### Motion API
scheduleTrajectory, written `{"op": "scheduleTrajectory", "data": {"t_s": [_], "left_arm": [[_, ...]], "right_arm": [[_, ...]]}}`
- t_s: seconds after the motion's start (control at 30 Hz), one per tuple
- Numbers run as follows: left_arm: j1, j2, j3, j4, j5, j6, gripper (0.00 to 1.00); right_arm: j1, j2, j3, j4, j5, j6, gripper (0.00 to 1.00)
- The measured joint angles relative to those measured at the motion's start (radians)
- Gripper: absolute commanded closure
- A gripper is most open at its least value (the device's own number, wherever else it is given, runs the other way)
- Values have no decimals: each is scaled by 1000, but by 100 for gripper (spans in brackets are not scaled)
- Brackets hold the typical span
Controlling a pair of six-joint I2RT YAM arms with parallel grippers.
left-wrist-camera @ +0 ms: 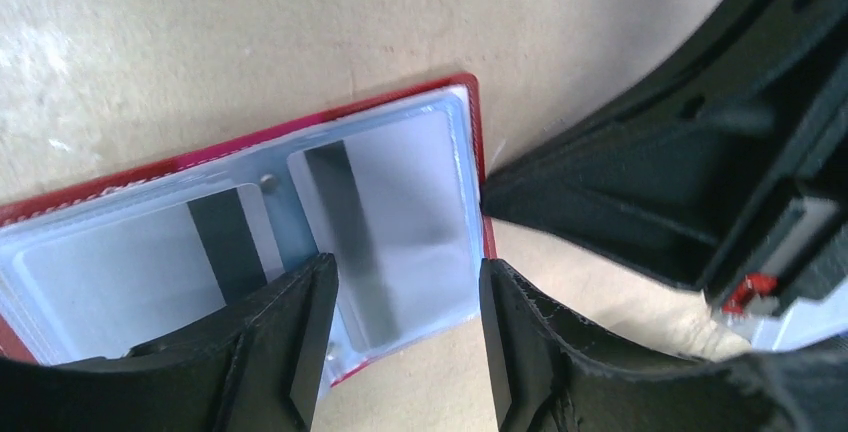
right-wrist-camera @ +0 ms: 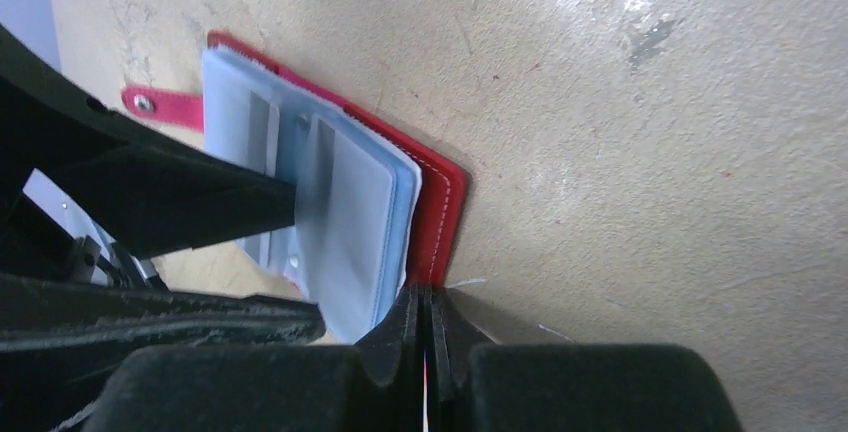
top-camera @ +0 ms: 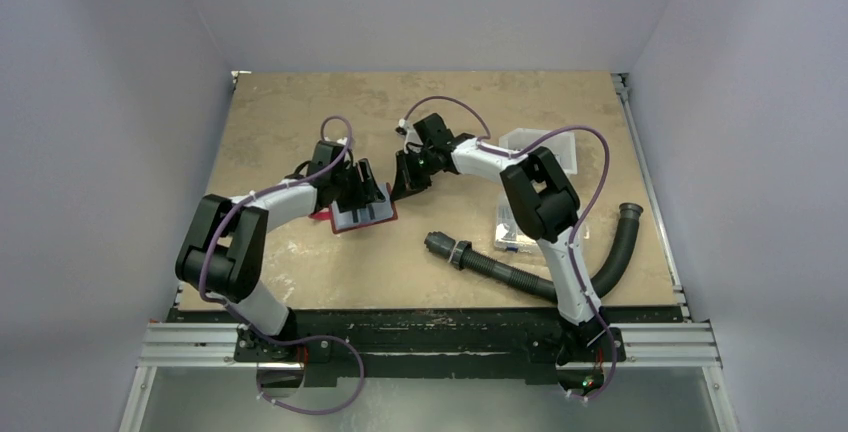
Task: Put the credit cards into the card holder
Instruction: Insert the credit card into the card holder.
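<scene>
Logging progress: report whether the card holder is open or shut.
Open: the card holder lies spread on the table, clear sleeves exposed, tab unfastened.

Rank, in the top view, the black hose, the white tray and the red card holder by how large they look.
1. black hose, clearly largest.
2. white tray.
3. red card holder; the left arm hides part of it, so its place below the tray is unsure.

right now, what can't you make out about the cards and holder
- Left wrist: cards blurred behind cloudy sleeves, partly hidden by the left claw.
- Top view: left claw covers part of the holder; cards too small to count.
- Right wrist: right claw shut at the holder's edge; it hides any grip.
</scene>
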Motion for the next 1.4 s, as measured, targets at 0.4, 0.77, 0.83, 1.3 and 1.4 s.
{"op": "scheduleTrajectory", "data": {"t_s": [0.4, 0.77, 0.83, 1.3, 1.4], "left_arm": [[-16, -173, -53, -48, -7, 13, 61], [-16, -107, -2, -89, -17, 18, 87], [-16, -94, -2, -69, -10, 19, 93], [-13, -33, -34, -63, -80, 15, 100], [-12, -39, -45, -53, -88, 8, 100]], "right_arm": [[-8, -41, -65, 31, -1, 23, 77], [-9, -61, -73, 30, 2, 27, 76], [-9, -71, -79, 31, 2, 31, 76], [-2, -114, -101, 84, -95, 77, 66], [3, -103, -101, 111, -126, 90, 65]]}}
